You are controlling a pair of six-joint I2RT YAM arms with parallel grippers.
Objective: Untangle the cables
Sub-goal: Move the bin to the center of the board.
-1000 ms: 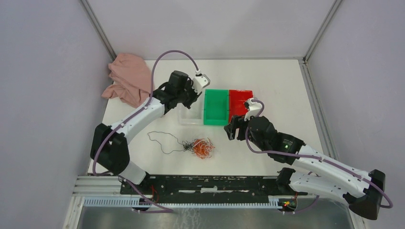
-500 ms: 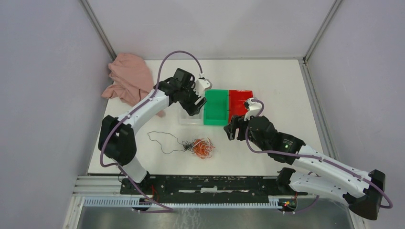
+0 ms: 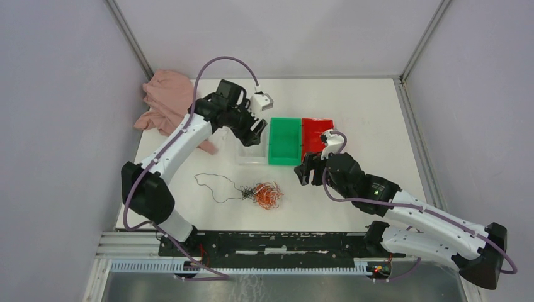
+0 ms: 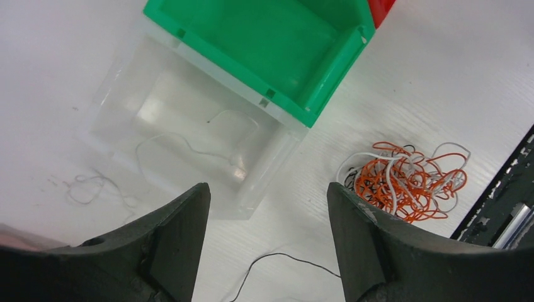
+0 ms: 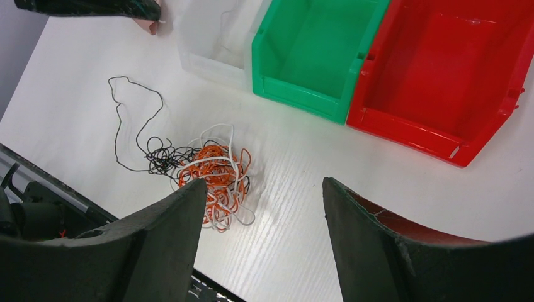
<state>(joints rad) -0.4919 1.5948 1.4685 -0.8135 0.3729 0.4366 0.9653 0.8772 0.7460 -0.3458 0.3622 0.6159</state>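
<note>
The cables (image 3: 266, 194) lie as a small orange, black and whitish wad on the table in front of the bins. The wad also shows in the wrist views (image 4: 403, 179) (image 5: 211, 173). One black strand (image 3: 211, 185) trails out to the left of it. A single thin whitish wire (image 4: 189, 148) rests inside the clear bin (image 3: 250, 153). My left gripper (image 3: 254, 130) (image 4: 267, 201) hangs open above that bin, nothing between its fingers. My right gripper (image 3: 306, 171) (image 5: 264, 189) stands open and empty, right of the wad and above the table.
A green bin (image 3: 284, 141) and a red bin (image 3: 315, 135) stand side by side right of the clear one; nothing shows in either. A pink cloth (image 3: 169, 104) is bunched at the back left corner. The black rail (image 3: 271, 242) runs along the near edge.
My left gripper has gone from shut to open over the clear bin and risen a little. The right arm and the wad have not moved.
</note>
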